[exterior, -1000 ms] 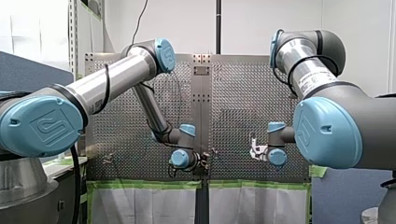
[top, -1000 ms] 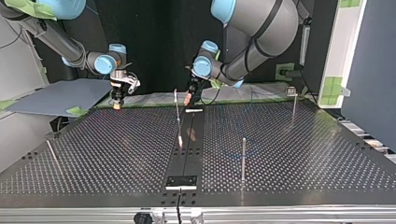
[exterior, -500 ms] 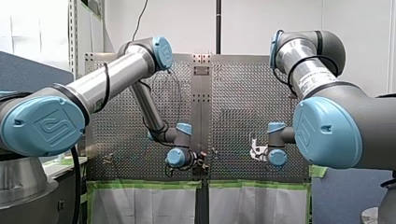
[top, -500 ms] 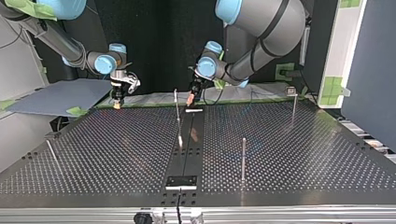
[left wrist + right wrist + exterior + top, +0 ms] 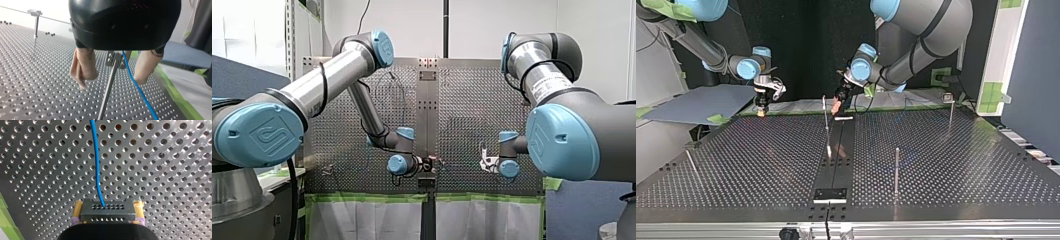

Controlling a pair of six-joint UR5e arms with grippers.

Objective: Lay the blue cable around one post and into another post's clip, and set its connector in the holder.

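Observation:
In the left wrist view my left gripper (image 5: 110, 83) is open, its beige pads (image 5: 83, 66) standing on either side of a thin metal post (image 5: 107, 90) with a clip (image 5: 113, 58) at its top. The blue cable (image 5: 140, 92) passes between the fingers, close beside the clip. I cannot tell whether it sits in the clip. My right gripper (image 5: 108, 218) is shut on the dark grey connector (image 5: 108, 210), from which the blue cable (image 5: 96, 165) runs away over the holes. In the top view my left gripper (image 5: 837, 106) is at the middle post (image 5: 825, 120), and my right gripper (image 5: 761, 107) hangs at the far left.
Other thin posts (image 5: 897, 170) (image 5: 951, 116) (image 5: 691, 164) stand on the perforated table (image 5: 751, 160). A dark centre strip (image 5: 836, 165) carries a small bracket (image 5: 831, 194) near the front edge. Green tape (image 5: 175, 92) lines the table's far edge.
My left arm's wrist has swung a little toward the top view's right and tilted at the middle post. My right arm has not moved.

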